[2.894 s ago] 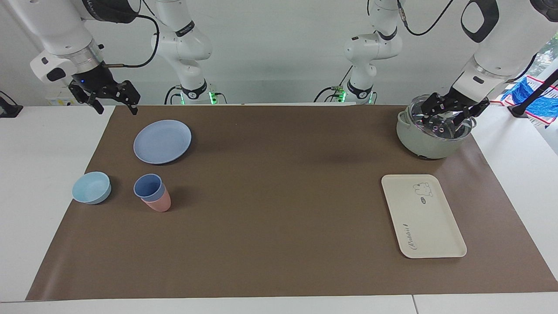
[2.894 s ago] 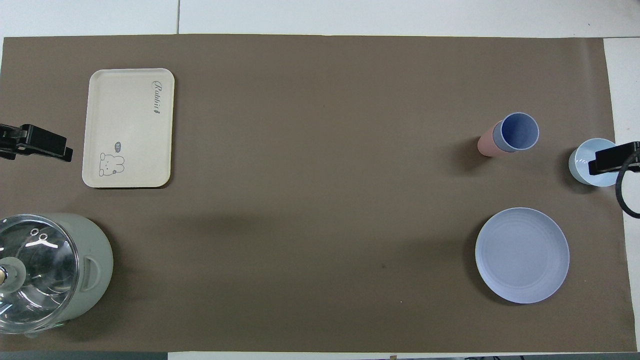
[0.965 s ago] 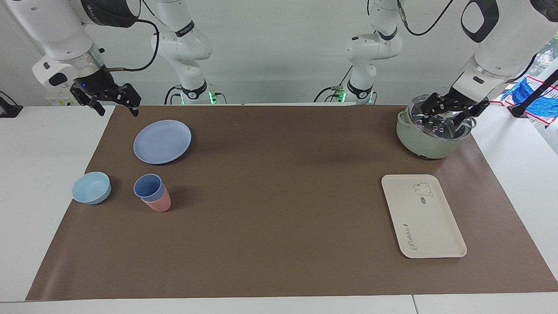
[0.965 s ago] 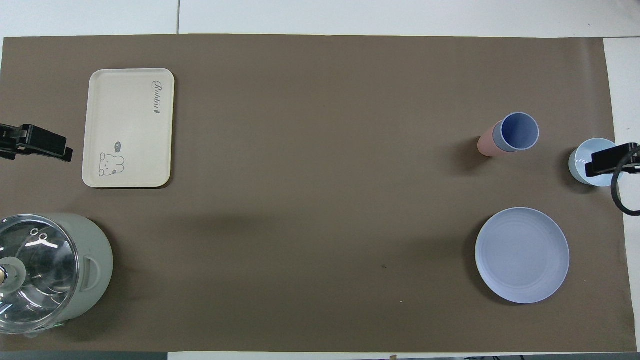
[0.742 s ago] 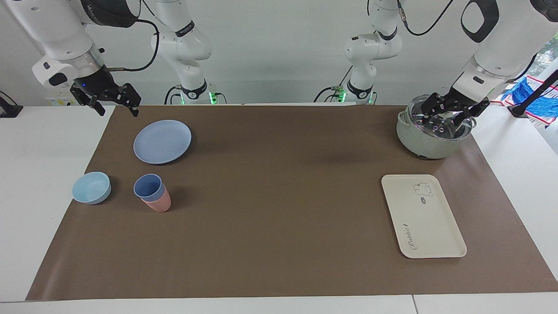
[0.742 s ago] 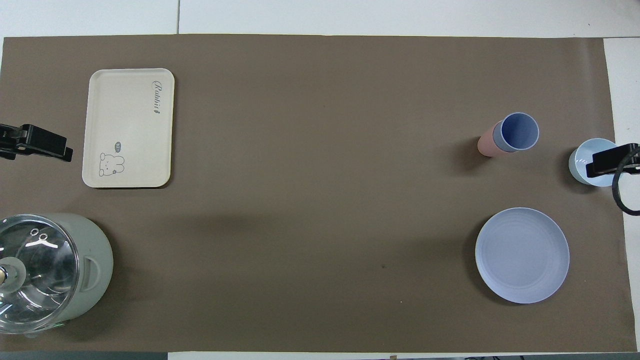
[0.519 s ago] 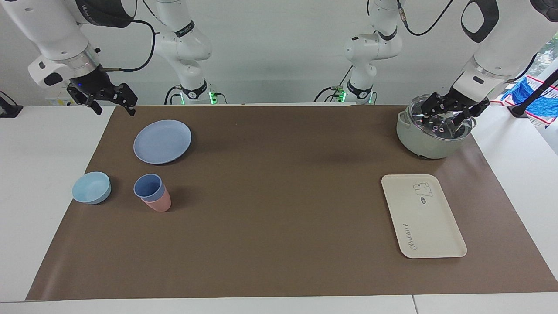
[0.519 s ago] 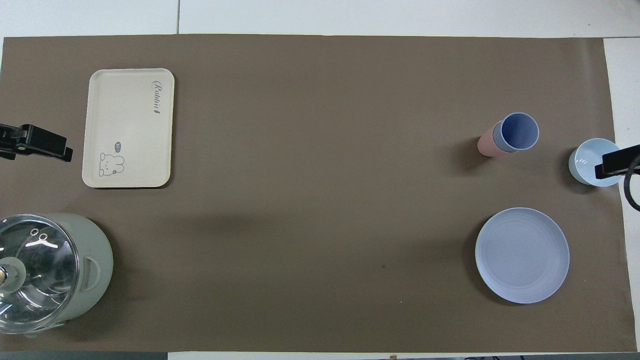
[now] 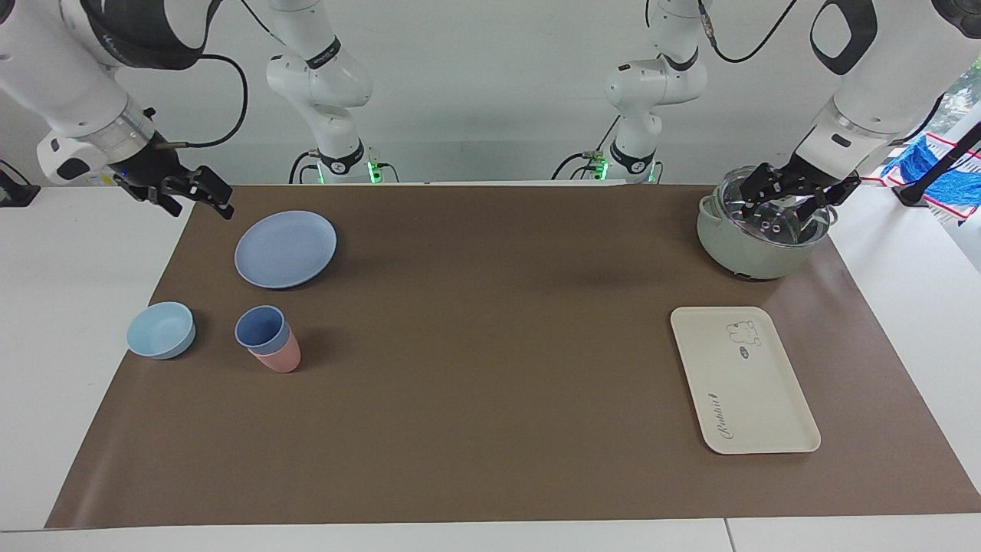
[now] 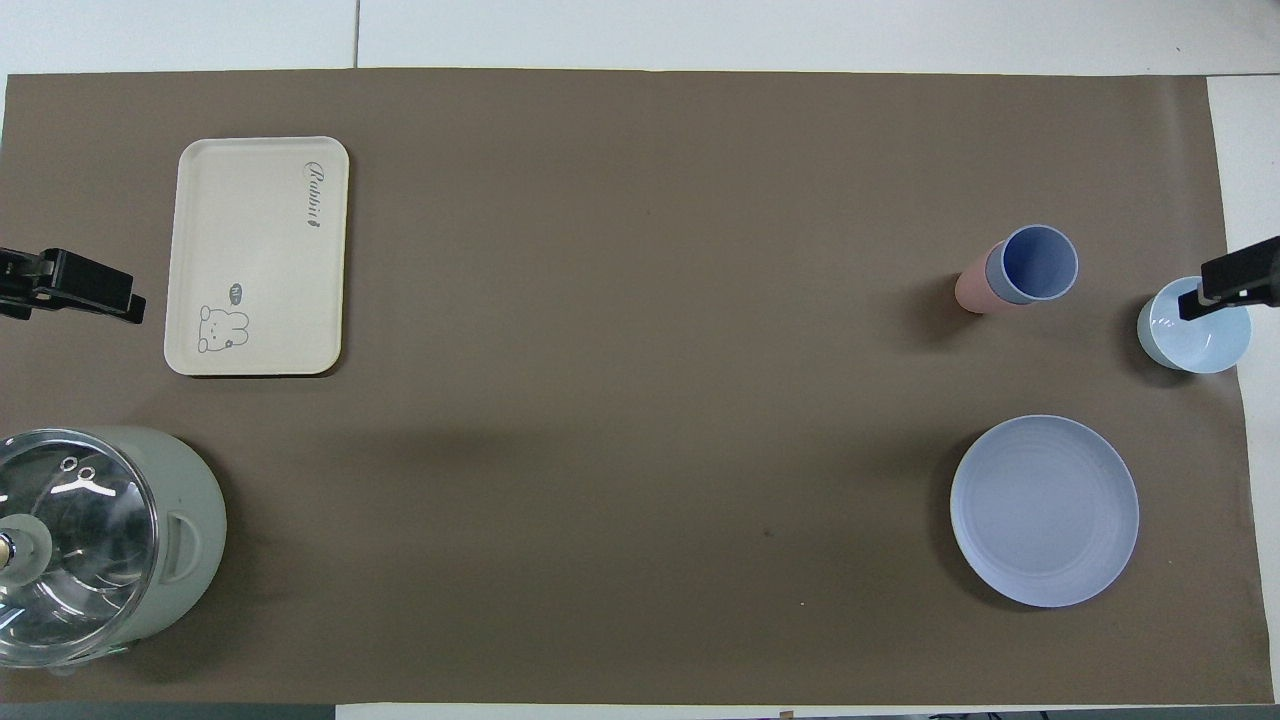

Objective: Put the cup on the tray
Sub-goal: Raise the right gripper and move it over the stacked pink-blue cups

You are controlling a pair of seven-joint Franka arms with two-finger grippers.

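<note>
Overhead: cup (image 10: pixel 1040 264) apart from tray (image 10: pixel 258 255)

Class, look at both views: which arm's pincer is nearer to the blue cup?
Right. The right pincer hangs open above the mat's edge beside the blue plate, at the blue cup's end. The left pincer waits open high by the tray.

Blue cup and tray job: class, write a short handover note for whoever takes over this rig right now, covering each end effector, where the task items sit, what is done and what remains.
Right end effector: open, empty, raised over the mat's edge beside the blue plate.
Left end effector: open, empty, waiting high by the tray.
Blue cup: upright, nested inside the pink cup, at the right arm's end of the table, beside the light-blue bowl.
Tray: bare, at the left arm's end, farther from the robots than the pot.
Done: nothing; the cup is untouched.
Left: lift the blue cup out of the pink one, carry it across, set it on the tray.
</note>
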